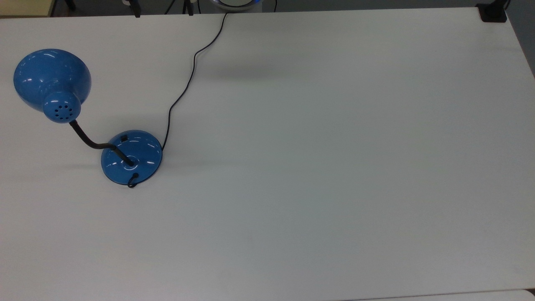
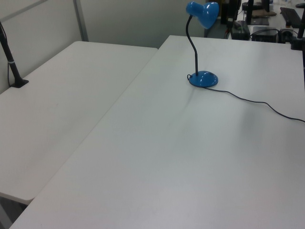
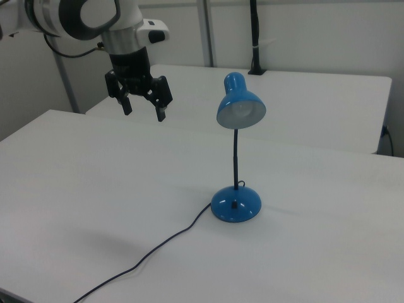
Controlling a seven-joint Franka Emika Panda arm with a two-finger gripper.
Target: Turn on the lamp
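Broad, matte white table [image 1: 317, 167], flat and smooth, straight-edged, bare across most of its surface in the top view. Second white table [image 2: 71, 95] butted alongside on the left view's left, a thin seam between the two.

White-and-black robot arm [image 3: 82, 16] reaching in from the right view's upper left, well above the tabletop. Black two-finger gripper [image 3: 142, 107] pointing downward, fingers spread wide apart, nothing between them, held in the air well apart from the lamp and to the right view's left of the shade.

Glossy blue lamp [image 1: 131, 156] standing upright near the top view's left edge. Round, shallow-domed base [image 3: 235, 204] flat on the table; small black switch [image 1: 124, 136] on the base's upper surface. Flared dome shade [image 1: 52, 81], shiny with light streaks, vent holes in its rounded cap, opening facing the camera in the right view. Slim black gooseneck [image 2: 193, 45] curving from base to shade.

Thin black cord [image 1: 188, 79] snaking loosely from the base to the table's far edge in the top view.

Wide clear tabletop to the top view's right of the base; little margin between shade and the top view's left edge.
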